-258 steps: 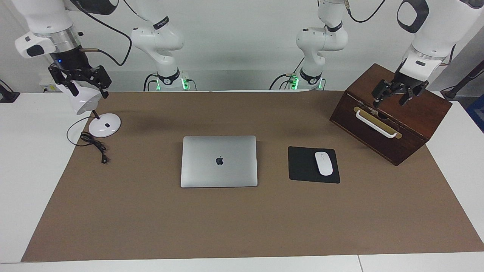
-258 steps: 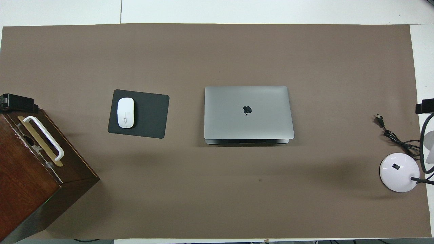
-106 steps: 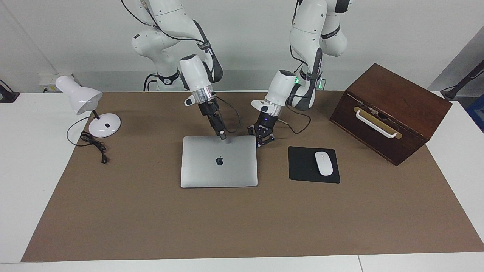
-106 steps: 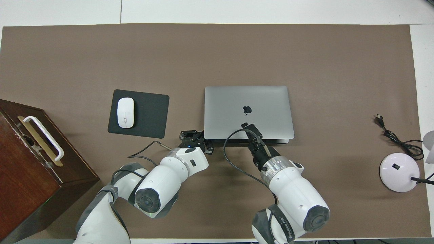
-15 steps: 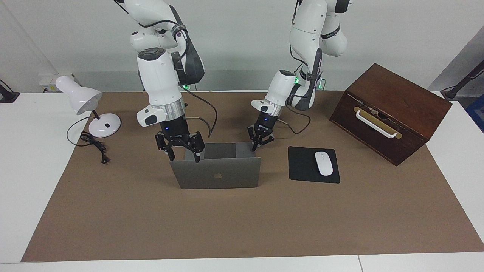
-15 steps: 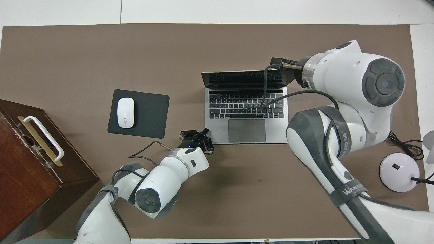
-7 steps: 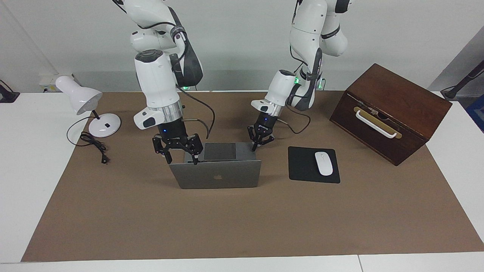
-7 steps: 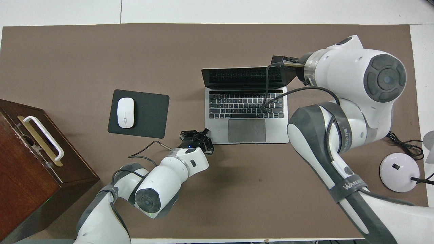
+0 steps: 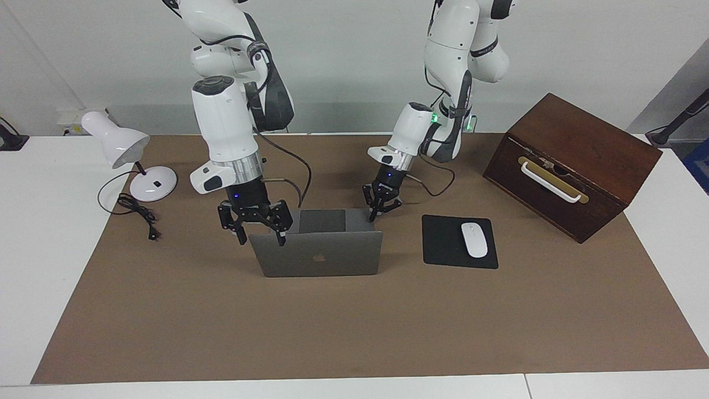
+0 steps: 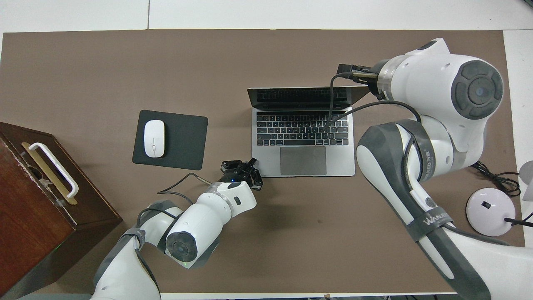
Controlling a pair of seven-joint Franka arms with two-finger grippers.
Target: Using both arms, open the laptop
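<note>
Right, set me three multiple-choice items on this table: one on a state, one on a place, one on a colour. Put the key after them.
1. The laptop is:
A. shut flat
B. open, lid raised
C. upside down

2. The mouse lies:
A. on the black mouse pad
B. on the wooden box
C. on the bare brown mat

3. The desk lamp is:
A. red
B. black
C. white

Key:
1 B, since its keyboard shows in the overhead view.
2 A, since the pad's black shows all around the mouse.
3 C, since shade and base are both white.
</note>
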